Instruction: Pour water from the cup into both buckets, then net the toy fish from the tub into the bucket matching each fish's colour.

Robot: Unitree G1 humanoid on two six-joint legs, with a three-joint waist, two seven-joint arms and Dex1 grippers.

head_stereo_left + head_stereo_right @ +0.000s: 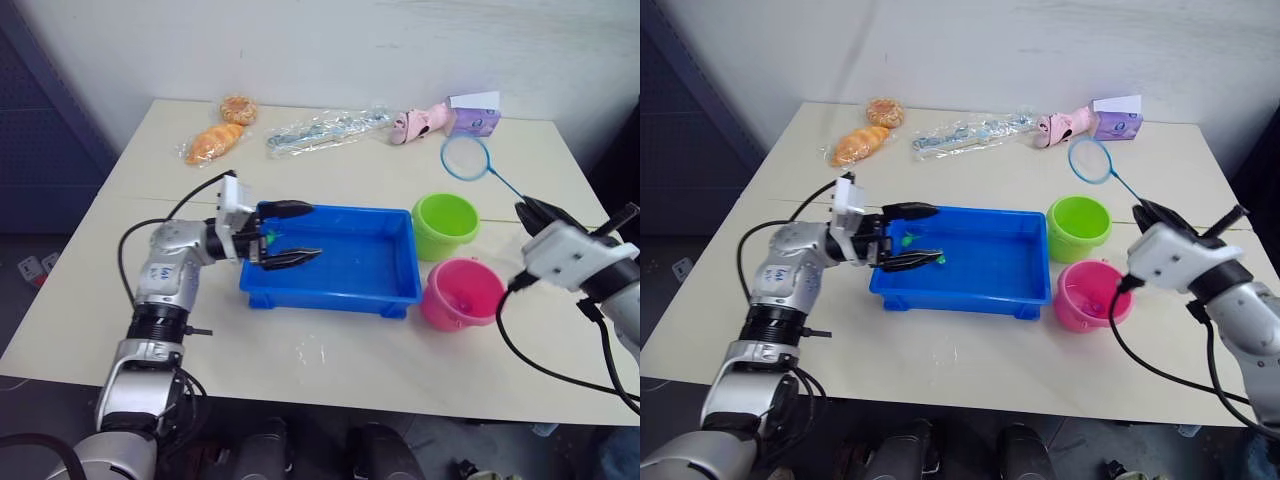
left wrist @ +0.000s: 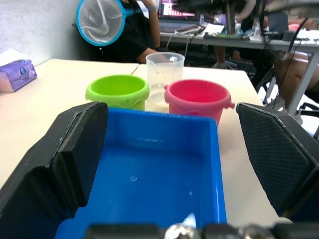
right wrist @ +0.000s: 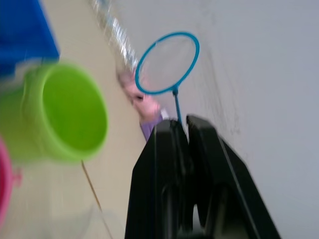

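Observation:
The blue tub (image 1: 340, 292) lies at the table's middle. My left gripper (image 1: 314, 231) hangs open over its left end, one finger on each side of a tiny green fish (image 1: 270, 238). To the tub's right stand the lime green bucket (image 1: 445, 226) and, nearer me, the pink bucket (image 1: 462, 293). In the left wrist view the clear cup (image 2: 165, 74) stands behind both buckets. My right gripper (image 1: 530, 209) is shut on the net's thin handle, beside the green bucket. The net's blue hoop (image 1: 465, 157) is held up over the table beyond that bucket.
Along the table's far edge lie two wrapped breads (image 1: 215, 141), a clear plastic bag (image 1: 325, 128), a pink toy (image 1: 420, 122) and a purple tissue pack (image 1: 475, 119). A black cable hangs from my right wrist near the pink bucket. People sit at desks beyond the table.

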